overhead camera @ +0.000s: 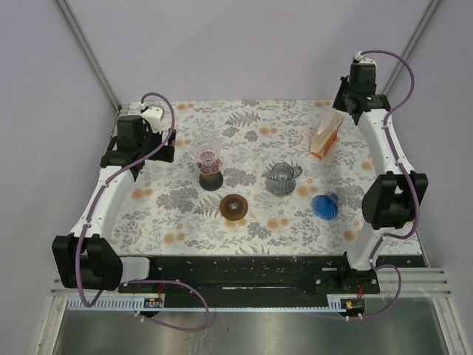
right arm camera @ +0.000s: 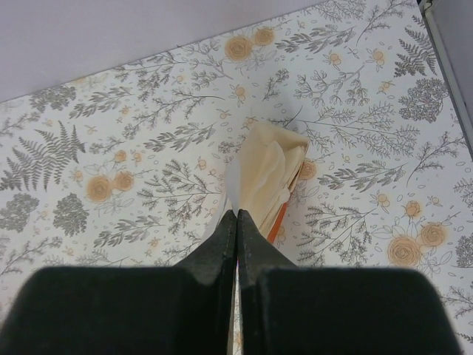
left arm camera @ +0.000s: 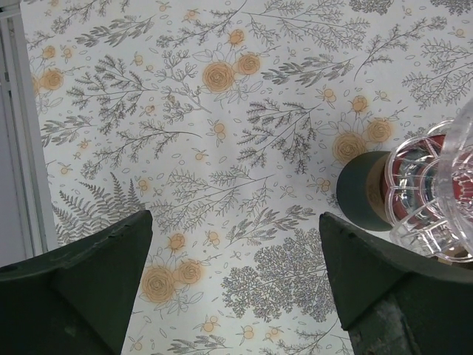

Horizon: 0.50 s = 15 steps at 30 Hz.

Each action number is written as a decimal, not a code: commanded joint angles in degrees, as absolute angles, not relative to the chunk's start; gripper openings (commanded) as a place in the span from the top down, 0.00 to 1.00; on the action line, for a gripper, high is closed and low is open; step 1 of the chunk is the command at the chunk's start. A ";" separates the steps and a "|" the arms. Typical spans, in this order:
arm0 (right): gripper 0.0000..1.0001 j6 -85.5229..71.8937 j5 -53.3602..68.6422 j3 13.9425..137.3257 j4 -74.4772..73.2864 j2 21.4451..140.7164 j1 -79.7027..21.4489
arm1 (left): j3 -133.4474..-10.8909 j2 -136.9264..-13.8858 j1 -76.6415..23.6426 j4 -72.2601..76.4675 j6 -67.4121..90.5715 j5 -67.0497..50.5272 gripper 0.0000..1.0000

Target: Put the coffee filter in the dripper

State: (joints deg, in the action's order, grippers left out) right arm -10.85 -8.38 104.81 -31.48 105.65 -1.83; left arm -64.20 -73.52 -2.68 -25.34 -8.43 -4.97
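Observation:
A stack of cream coffee filters (overhead camera: 326,135) leans in an orange holder at the back right. In the right wrist view my right gripper (right arm camera: 237,213) is shut on the edge of one filter (right arm camera: 262,174) from that stack. It hangs over the stack in the top view (overhead camera: 349,107). A clear ribbed dripper (overhead camera: 211,159) with red inside stands on a dark base left of centre. It shows at the right edge of the left wrist view (left arm camera: 436,196). My left gripper (left arm camera: 233,222) is open and empty over bare cloth, left of that dripper (overhead camera: 151,148).
A glass server (overhead camera: 282,179) stands mid-table. A blue cone dripper (overhead camera: 325,205) lies to its right, near the right arm's elbow. A brown round disc (overhead camera: 235,206) lies in front of the clear dripper. The floral cloth (overhead camera: 244,133) covers the table.

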 commanded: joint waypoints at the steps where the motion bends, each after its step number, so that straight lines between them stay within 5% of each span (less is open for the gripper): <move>1: 1.00 -12.30 -7.12 103.89 -30.32 99.06 -3.77 | -68.46 -70.93 -2.37 -26.45 -10.46 -8.52 0.01; 10: 1.00 -12.92 -7.91 106.43 -31.82 93.25 -17.74 | -76.54 -68.47 -3.42 -31.11 -12.31 -17.39 0.01; 15: 1.00 -16.26 -6.94 108.63 -30.94 93.34 -26.26 | -82.87 -68.55 -12.36 -33.57 -14.23 -15.91 0.01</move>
